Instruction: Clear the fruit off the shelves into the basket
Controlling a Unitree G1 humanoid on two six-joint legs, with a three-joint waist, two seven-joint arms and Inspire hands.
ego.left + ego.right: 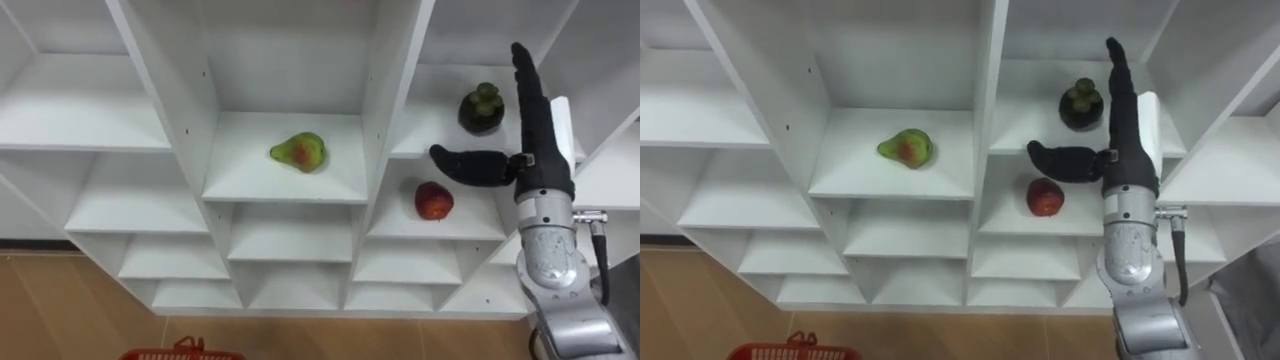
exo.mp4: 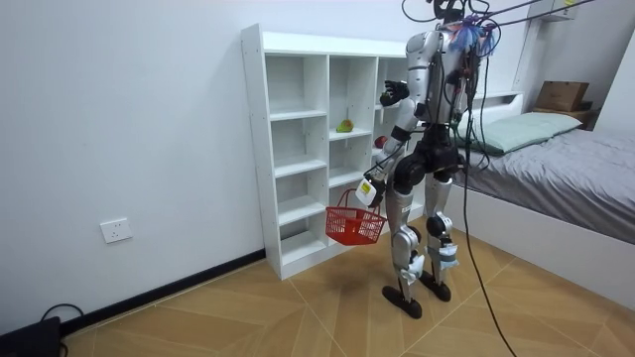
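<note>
A green-red pear (image 1: 298, 152) lies on the middle column's shelf of the white closet (image 1: 285, 190). In the right column a dark mangosteen (image 1: 482, 108) sits on the upper shelf and a red apple (image 1: 433, 201) on the shelf below. My right hand (image 1: 540, 160) is raised in front of that column, open, fingers straight up beside the mangosteen and thumb stretched left above the apple, holding nothing. In the room view my left hand (image 2: 366, 189) hangs low, shut on the handle of a red basket (image 2: 354, 224); the basket's handle (image 1: 185, 351) shows at the bottom edge of my eye views.
I stand upright close before the closet (image 2: 298, 149). Its other compartments hold nothing. A bed (image 2: 556, 169) with a cardboard box (image 2: 562, 95) behind it stands at the room view's right. Wooden floor lies below.
</note>
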